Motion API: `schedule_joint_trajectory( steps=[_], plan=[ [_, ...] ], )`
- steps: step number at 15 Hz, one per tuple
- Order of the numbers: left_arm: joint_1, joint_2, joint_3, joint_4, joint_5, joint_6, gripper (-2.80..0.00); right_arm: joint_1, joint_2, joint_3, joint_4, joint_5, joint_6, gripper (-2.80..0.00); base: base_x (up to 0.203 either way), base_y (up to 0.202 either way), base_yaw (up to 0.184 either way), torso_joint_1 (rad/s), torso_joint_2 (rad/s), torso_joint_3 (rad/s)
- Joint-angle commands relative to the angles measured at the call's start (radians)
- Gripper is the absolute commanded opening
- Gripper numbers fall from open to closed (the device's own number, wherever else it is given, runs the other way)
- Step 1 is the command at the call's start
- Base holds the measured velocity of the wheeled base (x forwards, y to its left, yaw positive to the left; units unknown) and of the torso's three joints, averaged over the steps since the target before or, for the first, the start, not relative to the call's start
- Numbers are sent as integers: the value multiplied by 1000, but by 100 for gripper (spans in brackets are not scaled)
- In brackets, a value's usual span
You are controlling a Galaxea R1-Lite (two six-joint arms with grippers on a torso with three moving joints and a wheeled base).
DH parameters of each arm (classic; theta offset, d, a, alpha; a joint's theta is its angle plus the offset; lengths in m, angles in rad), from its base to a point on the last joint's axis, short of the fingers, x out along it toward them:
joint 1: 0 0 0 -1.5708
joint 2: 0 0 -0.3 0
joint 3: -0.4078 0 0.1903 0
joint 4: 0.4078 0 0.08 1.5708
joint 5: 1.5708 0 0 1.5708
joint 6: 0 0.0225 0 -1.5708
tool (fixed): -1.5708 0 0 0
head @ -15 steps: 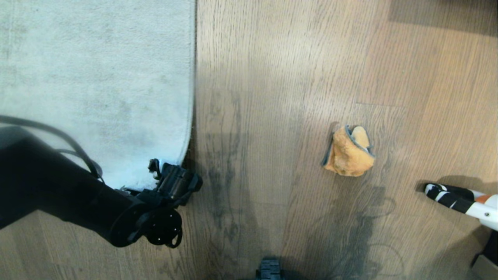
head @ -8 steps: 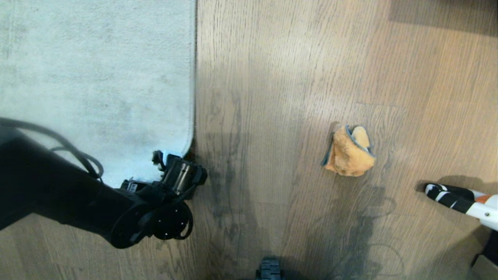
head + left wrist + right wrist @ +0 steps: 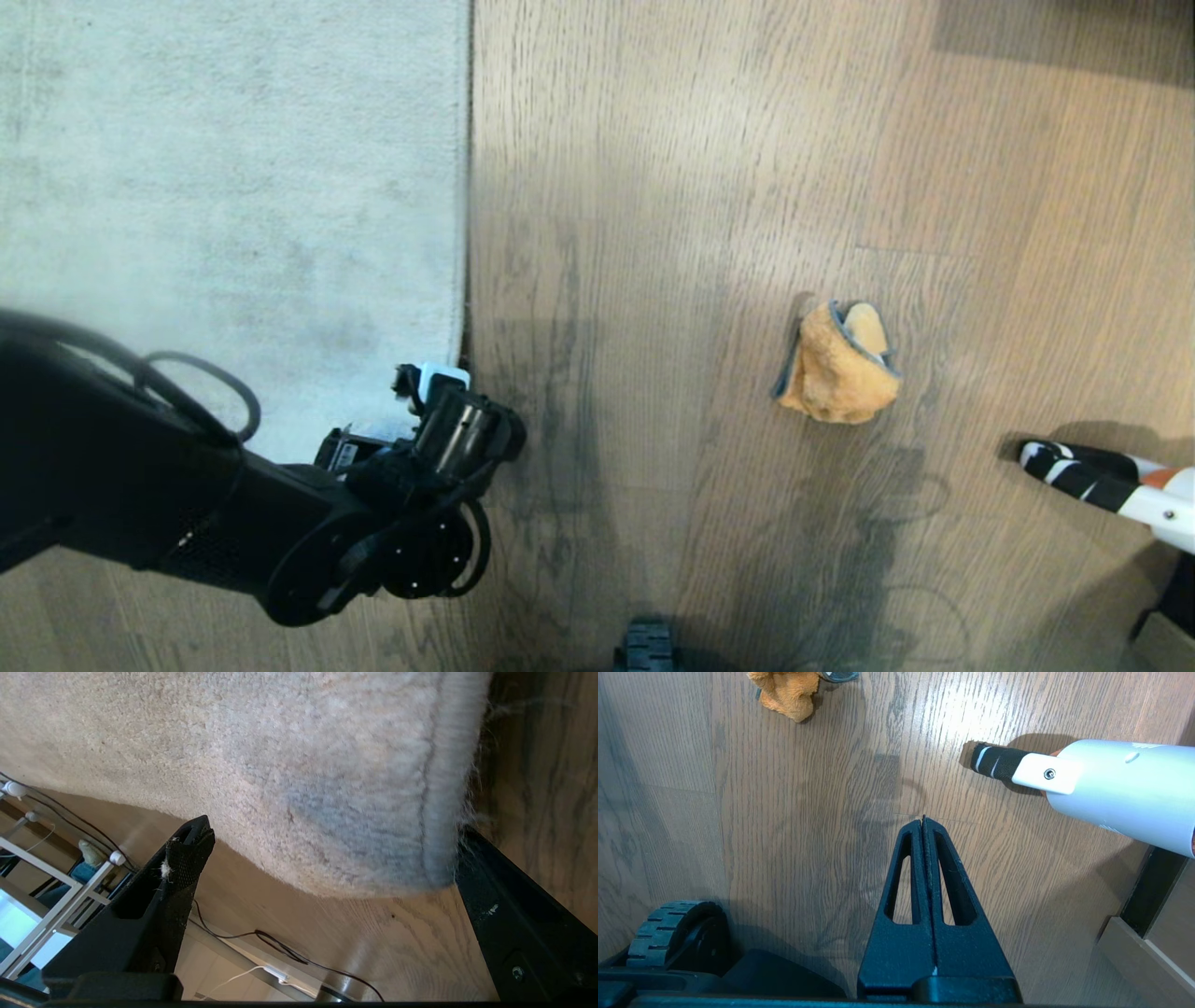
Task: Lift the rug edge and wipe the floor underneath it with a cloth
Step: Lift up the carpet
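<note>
The pale rug [image 3: 233, 187] covers the upper left, and its rug edge [image 3: 464, 233] runs straight down to a rounded corner. My left gripper [image 3: 446, 401] sits low at that corner. In the left wrist view it [image 3: 328, 833] is open, and the corner's rug edge [image 3: 439, 793] lies flat between the two fingers, one fingertip [image 3: 191, 844] off the rug's side. The wood-grain floor [image 3: 653, 187] fills the rest. The orange cloth [image 3: 836, 366] lies crumpled on it to the right, also visible in the right wrist view [image 3: 789, 690]. My right gripper [image 3: 923, 821] hangs shut and empty above bare floor.
A white tube with a black-striped tip [image 3: 1102, 481] [image 3: 1087, 779] reaches in low from the right. A base wheel [image 3: 672, 933] and a furniture edge [image 3: 1148, 952] are near the right arm. Cables and a white frame [image 3: 56, 877] lie beyond the rug.
My left arm has swung to the right, bringing the open gripper round to the rug's rounded corner. The cloth and the right arm have not moved.
</note>
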State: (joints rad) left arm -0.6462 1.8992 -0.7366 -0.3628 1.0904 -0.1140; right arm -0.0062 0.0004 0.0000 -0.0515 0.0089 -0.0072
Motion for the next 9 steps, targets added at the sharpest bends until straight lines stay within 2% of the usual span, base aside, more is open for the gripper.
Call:
schedule_joint_trajectory(
  steps=[1,5,9],
  plan=[
    [-16,-9,29,-2,6,-1,0,0,0,0,-1,0,0,-280,0,0,0,0,0,0],
    [-32,1,124,-8,12,-1,0,0,0,0,-1,0,0,-280,0,0,0,0,0,0],
    [-9,8,135,-7,17,-13,0,0,0,0,-1,0,0,-280,0,0,0,0,0,0]
  ],
)
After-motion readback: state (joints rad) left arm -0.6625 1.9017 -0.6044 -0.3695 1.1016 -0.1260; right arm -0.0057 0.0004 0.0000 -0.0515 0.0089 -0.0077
